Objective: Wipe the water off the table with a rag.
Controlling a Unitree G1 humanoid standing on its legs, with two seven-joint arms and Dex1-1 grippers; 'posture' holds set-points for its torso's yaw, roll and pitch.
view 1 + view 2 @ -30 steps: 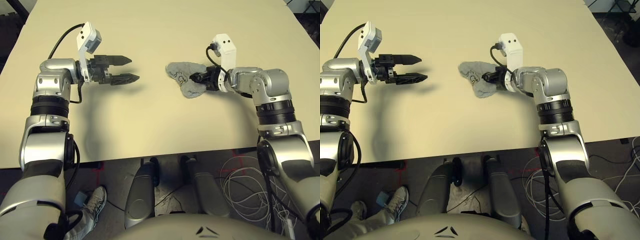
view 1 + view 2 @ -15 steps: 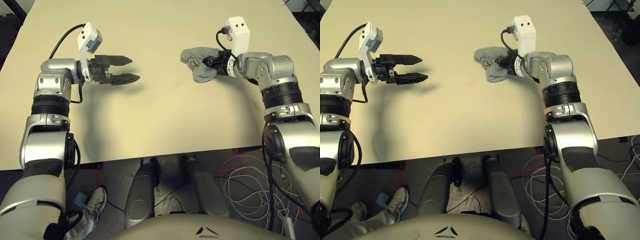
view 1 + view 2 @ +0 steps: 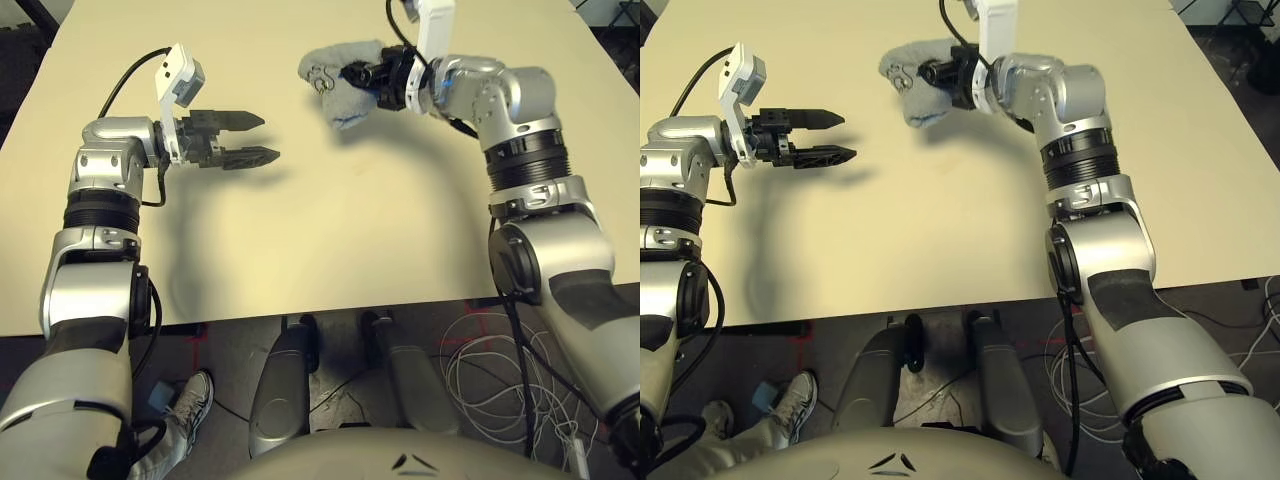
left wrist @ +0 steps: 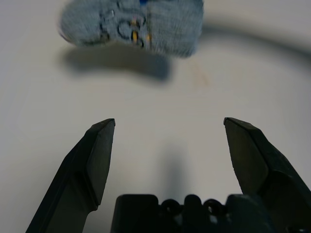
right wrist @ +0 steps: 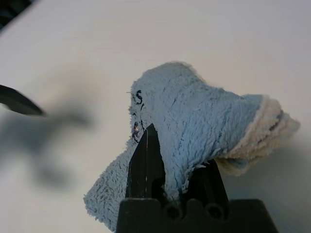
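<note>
Rag (image 3: 342, 82) hangs clenched in the right gripper (image 3: 362, 76), lifted off the surface (image 3: 330, 230); left gripper (image 3: 258, 138) released, well apart.

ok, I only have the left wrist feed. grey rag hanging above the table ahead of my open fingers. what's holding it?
Observer: The right gripper, shut on the rag and holding it off the table.
Operator: Left arm close to it?
Observer: No. The left gripper hovers open, apart from the rag, nearer the table's left side.
Operator: Any water visible?
Observer: From the head camera I cannot make out wet spots.
</note>
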